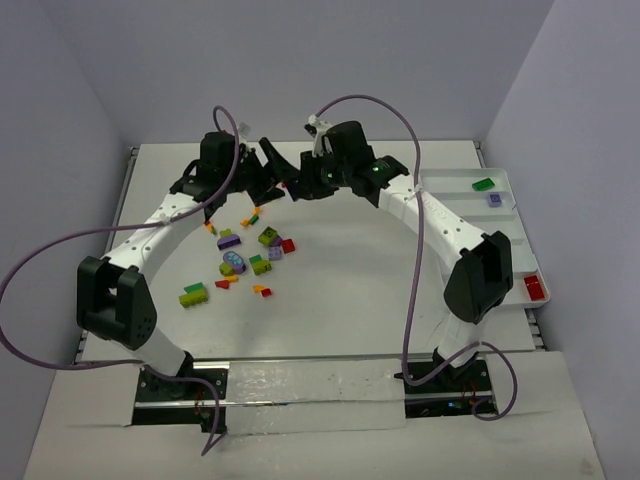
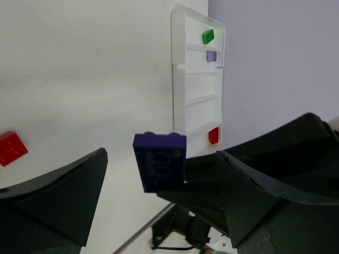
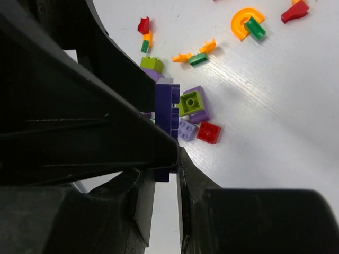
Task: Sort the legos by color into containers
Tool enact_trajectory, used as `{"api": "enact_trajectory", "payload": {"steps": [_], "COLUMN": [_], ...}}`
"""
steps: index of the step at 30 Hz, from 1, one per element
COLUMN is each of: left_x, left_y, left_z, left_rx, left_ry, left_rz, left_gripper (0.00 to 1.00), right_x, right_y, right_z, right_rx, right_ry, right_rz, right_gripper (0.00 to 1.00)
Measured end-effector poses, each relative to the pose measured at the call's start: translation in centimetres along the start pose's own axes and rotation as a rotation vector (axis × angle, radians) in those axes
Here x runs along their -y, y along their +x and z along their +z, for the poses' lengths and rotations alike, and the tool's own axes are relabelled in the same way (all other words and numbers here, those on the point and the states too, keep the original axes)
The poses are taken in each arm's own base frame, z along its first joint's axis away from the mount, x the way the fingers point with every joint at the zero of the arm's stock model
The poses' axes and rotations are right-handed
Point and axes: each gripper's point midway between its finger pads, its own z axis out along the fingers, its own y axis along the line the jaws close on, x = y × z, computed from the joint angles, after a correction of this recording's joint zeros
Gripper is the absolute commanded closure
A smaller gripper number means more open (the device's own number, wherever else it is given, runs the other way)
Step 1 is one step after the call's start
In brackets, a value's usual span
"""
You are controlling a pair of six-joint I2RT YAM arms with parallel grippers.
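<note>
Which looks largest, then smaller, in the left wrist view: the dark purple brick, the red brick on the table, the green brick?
1. dark purple brick, nearest the camera, so true size unsure.
2. red brick on the table.
3. green brick, far away in the tray.

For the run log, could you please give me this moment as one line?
phase: handover | left end effector: open | right end effector: shut on purple brick
</note>
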Motion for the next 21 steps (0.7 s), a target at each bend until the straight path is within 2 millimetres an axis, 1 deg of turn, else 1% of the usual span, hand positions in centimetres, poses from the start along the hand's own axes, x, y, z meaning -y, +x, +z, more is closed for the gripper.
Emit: {"api": "enact_trajectory", "payload": {"steps": [3, 5, 6, 7, 8, 9, 11, 12, 13, 15, 17, 19, 21], "left_x": [-0.4, -0.9, -1.4, -1.9, -2.2, -2.4, -2.0, -1.8, -1.5, -1.2, -1.2, -1.4, -1.9], "left_y": [-0.2, -0.9, -1.7, -2.7, -3.9, -5.6, -8.4, -9.3, -9.7, -9.2, -8.1, -7.2, -6.4], "left_z": [-0.1, -0.3, -0.6, -1.1, -1.6, -2.2, -3.2, -3.7, -4.1, -4.7, -5.0, -4.8, -4.5], "left_rx": [0.003, 0.017, 0.03, 0.044, 0.059, 0.085, 0.14, 0.163, 0.176, 0.17, 0.139, 0.106, 0.067], "left_ry": [-0.006, -0.016, -0.025, -0.041, -0.061, -0.081, -0.097, -0.1, -0.099, -0.096, -0.092, -0.095, -0.108], "left_rz": [0.056, 0.087, 0.101, 0.119, 0.142, 0.187, 0.276, 0.331, 0.38, 0.472, 0.555, 0.622, 0.659], "left_gripper": [0.01, 0.01, 0.01, 0.01, 0.01, 0.01, 0.01, 0.01, 0.01, 0.01, 0.01, 0.01, 0.01], "right_x": [1.2, 2.9, 4.3, 5.8, 7.7, 9.9, 14.2, 16.5, 18.6, 22.1, 24.9, 27.3, 29.9], "right_y": [0.7, 1.5, 2.0, 2.3, 2.6, 2.8, 3.3, 3.7, 4.3, 5.4, 6.8, 7.9, 9.0], "right_z": [-0.4, -1.3, -2.1, -3.1, -4.2, -5.5, -8.5, -10.2, -12.0, -15.2, -17.9, -20.3, -22.4], "right_rx": [0.001, -0.005, -0.008, -0.012, -0.013, -0.013, -0.014, -0.018, -0.028, -0.048, -0.085, -0.126, -0.161], "right_ry": [0.028, 0.059, 0.082, 0.111, 0.148, 0.19, 0.285, 0.34, 0.392, 0.497, 0.579, 0.64, 0.693], "right_rz": [-0.023, -0.028, -0.027, -0.024, -0.02, -0.02, -0.015, -0.019, -0.022, -0.037, -0.061, -0.067, -0.058], "right_gripper": [1.0, 1.0, 1.0, 1.0, 1.0, 0.99, 0.99, 0.99, 0.99, 1.0, 1.0, 1.0, 1.0]}}
